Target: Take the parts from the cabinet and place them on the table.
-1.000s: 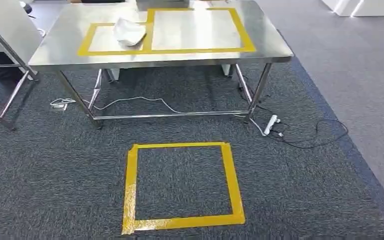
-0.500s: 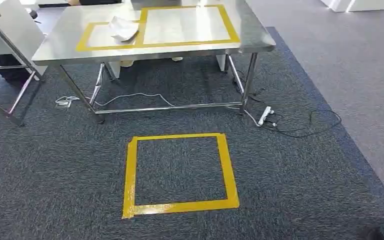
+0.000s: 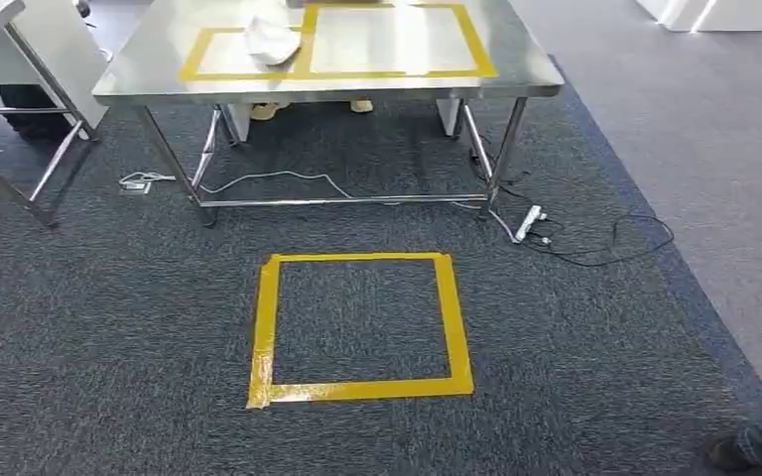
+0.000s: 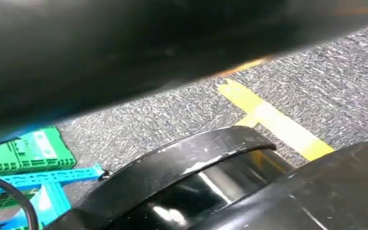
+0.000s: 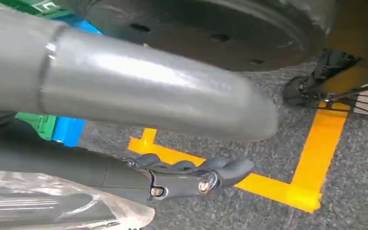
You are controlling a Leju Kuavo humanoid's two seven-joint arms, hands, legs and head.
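- Standing ahead in the head view: steel table (image 3: 139,74) with yellow tape outlines (image 3: 476,45) on its top, one smaller rectangle joined to a larger one.
- White crumpled part in a bag (image 3: 270,40) lies on the table, on the smaller outline and over the strip it shares with the larger one.
- Yellow taped square (image 3: 357,327) on the dark carpet (image 3: 109,327), between camera and table.
- White cable (image 3: 278,178) and a white power strip (image 3: 528,223) with a black cord (image 3: 615,243) lie on the floor by the table legs.
- Person's shoe and trouser cuff (image 3: 759,446) at the lower right corner.
- Right hand (image 5: 172,179), right wrist view: dark fingers (image 5: 230,168) reach out open over carpet and yellow tape, with clear crinkled plastic (image 5: 52,201) at the lower left; the hand holds nothing.
- Left wrist view: carpet, yellow tape (image 4: 273,122), green crate (image 4: 28,149), blue frame (image 4: 43,184). Left hand's finger state cannot be told.
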